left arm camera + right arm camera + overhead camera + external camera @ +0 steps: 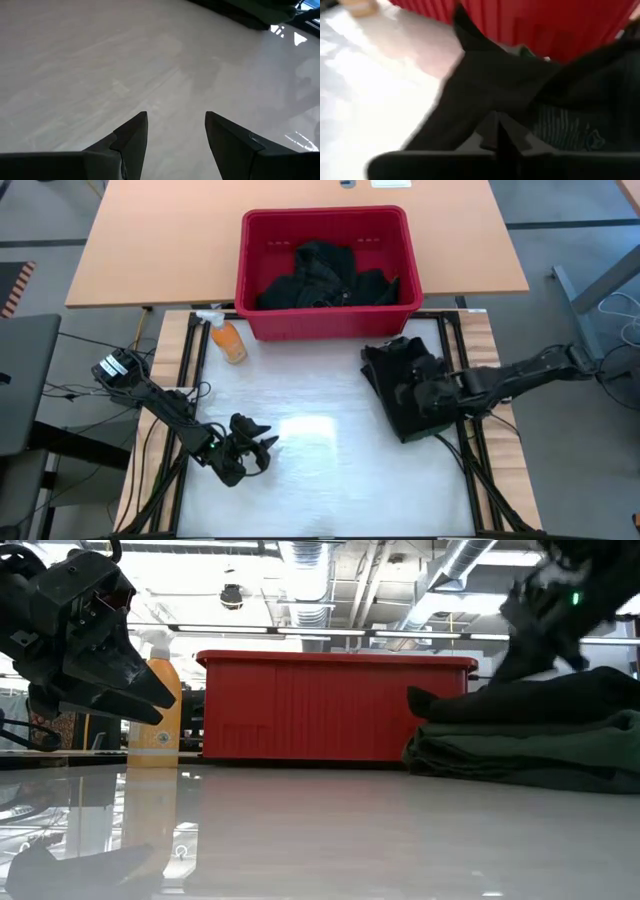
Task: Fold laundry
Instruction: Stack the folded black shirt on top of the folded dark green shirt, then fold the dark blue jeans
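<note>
A folded stack of dark laundry (pixel 392 368) (pixel 530 745), black on top and dark green below, lies flat on the white tabletop at the right. My right gripper (pixel 408 393) (pixel 497 124) is over this stack, slanting down, with its fingertips together. More dark laundry (pixel 325 275) is heaped in the red basket (pixel 260 240) at the far edge. My left gripper (pixel 266 443) (pixel 175 120) hovers open over bare tabletop at the near left, with nothing between its fingers. My right gripper is shut right at the black top layer (pixel 485 75) of the folded stack, coming from the table's right and slanting down. The view is blurred, and I cannot tell whether the fingers touch the cloth.
An orange bottle (pixel 229 340) (pixel 158 710) stands near the basket's left corner. The red basket (pixel 330 705) closes off the far side. White tabletop (pixel 320 440) lies bare between the two grippers. Black frame rails (pixel 195 350) run along the table's sides.
</note>
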Controlling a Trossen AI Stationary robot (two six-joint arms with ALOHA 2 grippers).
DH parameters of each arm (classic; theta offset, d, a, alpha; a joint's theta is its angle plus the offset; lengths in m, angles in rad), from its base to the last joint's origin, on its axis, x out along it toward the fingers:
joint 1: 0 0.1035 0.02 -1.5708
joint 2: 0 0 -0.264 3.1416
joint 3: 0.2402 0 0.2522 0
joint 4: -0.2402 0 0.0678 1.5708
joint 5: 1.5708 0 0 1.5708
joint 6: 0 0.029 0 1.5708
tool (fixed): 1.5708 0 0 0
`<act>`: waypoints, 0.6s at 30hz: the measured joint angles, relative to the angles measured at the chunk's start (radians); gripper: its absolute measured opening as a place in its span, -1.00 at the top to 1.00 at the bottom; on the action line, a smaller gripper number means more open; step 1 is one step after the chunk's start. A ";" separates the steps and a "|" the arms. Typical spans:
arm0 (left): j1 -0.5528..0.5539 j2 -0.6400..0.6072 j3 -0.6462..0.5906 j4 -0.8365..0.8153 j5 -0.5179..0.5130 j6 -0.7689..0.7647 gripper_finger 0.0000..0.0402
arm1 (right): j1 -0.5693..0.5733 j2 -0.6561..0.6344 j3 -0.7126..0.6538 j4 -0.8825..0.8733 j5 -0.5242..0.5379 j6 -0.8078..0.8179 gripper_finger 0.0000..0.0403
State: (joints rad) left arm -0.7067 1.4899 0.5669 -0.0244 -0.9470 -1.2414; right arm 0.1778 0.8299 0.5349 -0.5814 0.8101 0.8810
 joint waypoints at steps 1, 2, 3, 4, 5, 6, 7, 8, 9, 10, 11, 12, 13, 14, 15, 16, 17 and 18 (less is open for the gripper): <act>0.000 0.000 0.000 0.000 0.000 0.004 0.07 | -0.007 0.009 -0.033 0.039 -0.002 -0.003 0.85; 0.000 0.000 0.000 0.000 0.000 0.007 0.07 | -0.015 0.018 -0.062 0.077 0.001 -0.008 0.90; 0.000 0.000 0.000 0.000 0.000 0.009 0.07 | -0.023 0.024 -0.086 0.109 0.001 -0.006 0.91; 0.000 0.000 0.000 0.000 0.000 0.009 0.07 | -0.032 0.030 -0.102 0.118 0.001 0.007 0.89; 0.000 0.000 0.000 -0.001 -0.001 0.010 0.07 | -0.040 0.036 -0.114 0.119 0.001 0.023 0.88; 0.000 0.000 0.000 -0.001 -0.003 0.010 0.07 | -0.047 0.042 -0.121 0.118 0.000 0.031 0.87; 0.000 0.000 0.000 -0.001 -0.003 0.010 0.07 | -0.053 0.043 -0.123 0.118 0.000 0.028 0.87; 0.000 0.000 0.000 -0.001 -0.004 0.010 0.07 | -0.057 0.042 -0.123 0.120 0.001 0.012 0.88; 0.000 0.000 0.000 -0.001 -0.004 0.010 0.07 | -0.059 0.038 -0.116 0.117 0.002 -0.015 0.89; 0.000 0.000 0.000 -0.001 -0.004 0.010 0.07 | -0.065 0.033 -0.102 0.115 0.002 -0.047 0.91; 0.000 0.000 0.000 -0.001 -0.004 0.010 0.07 | -0.065 0.026 -0.085 0.116 0.002 -0.079 0.92; 0.000 0.000 0.000 -0.001 -0.004 0.009 0.07 | -0.069 0.015 -0.061 0.116 0.001 -0.112 0.92; 0.000 0.000 0.000 -0.001 -0.004 0.008 0.07 | -0.070 0.005 -0.033 0.117 0.001 -0.144 0.92; 0.000 0.000 0.000 -0.001 -0.004 0.007 0.07 | -0.069 -0.004 -0.004 0.122 0.001 -0.176 0.90; 0.000 0.000 0.000 -0.001 -0.004 0.007 0.07 | -0.067 -0.012 0.025 0.121 -0.002 -0.207 0.88; 0.000 0.000 0.000 -0.001 -0.004 0.007 0.07 | -0.065 -0.019 0.055 0.121 -0.009 -0.230 0.85; 0.000 0.000 0.000 -0.001 -0.004 0.006 0.07 | -0.061 -0.023 0.086 0.121 -0.019 -0.247 0.82; 0.000 0.000 0.000 -0.001 -0.005 0.006 0.07 | -0.053 -0.026 0.116 0.128 -0.023 -0.260 0.80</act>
State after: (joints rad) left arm -0.7063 1.4899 0.5669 -0.0256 -0.9516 -1.2354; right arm 0.1246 0.8035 0.6505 -0.4531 0.7875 0.6207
